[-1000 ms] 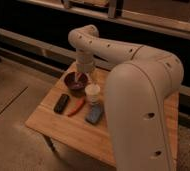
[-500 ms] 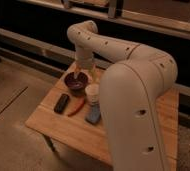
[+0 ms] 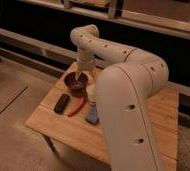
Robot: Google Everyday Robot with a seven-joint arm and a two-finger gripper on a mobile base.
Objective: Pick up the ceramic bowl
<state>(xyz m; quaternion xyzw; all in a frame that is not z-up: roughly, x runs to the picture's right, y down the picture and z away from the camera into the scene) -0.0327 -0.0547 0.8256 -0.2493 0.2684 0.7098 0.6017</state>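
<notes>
Nearest, the thick white arm (image 3: 130,112) crosses the right side of the wooden surface (image 3: 50,122). Just left of it lie a blue-grey item (image 3: 92,115), a slim red-orange object (image 3: 77,106) and a black oblong thing (image 3: 61,102), side by side near the front-left. Farther back on the surface, near its far edge, sits the maroon ceramic bowl (image 3: 73,85), with the hand (image 3: 81,76) well above the surface; the hand is part open and not holding the bowl.
</notes>
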